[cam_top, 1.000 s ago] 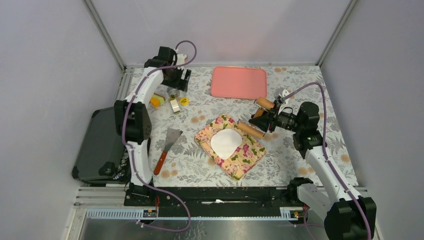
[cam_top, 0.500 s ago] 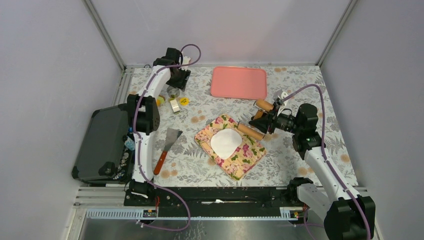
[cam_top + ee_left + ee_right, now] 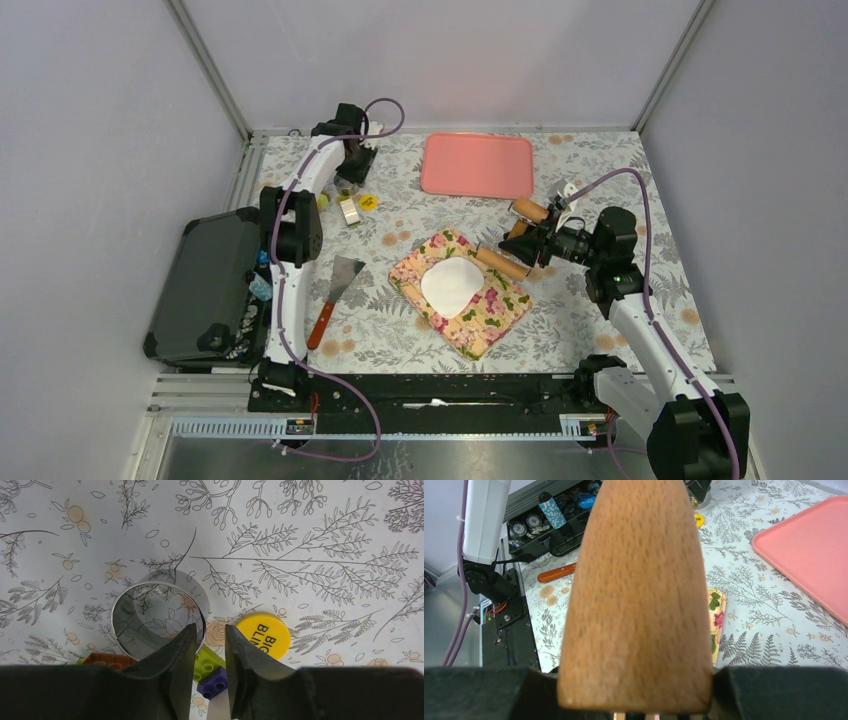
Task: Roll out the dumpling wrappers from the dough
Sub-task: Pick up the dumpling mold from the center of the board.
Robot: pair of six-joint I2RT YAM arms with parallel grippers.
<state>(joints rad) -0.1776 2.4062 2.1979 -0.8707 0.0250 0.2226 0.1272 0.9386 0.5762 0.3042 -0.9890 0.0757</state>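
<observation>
One flat white dough sheet [image 3: 452, 285] lies on the floral mat [image 3: 497, 306]. The right gripper [image 3: 530, 247] clamps one brown wooden rolling pin [image 3: 498, 262] at the mat's far-right edge. The left gripper [image 3: 209, 632], narrow, straddles the wall of one shiny metal ring [image 3: 192, 582], well far-left of the mat; grip unconfirmed.

A pink rectangular plastic tray [image 3: 477, 165] lies at the table's far side. Mid-table sits a flowered cloth mat [image 3: 490, 310], with a brown wooden rolling pin [image 3: 636, 595] at its far right edge and a wooden-handled metal spatula [image 3: 338, 290] to its left. A shiny metal ring [image 3: 192, 586] stands beside a round yellow cap [image 3: 264, 634].
</observation>
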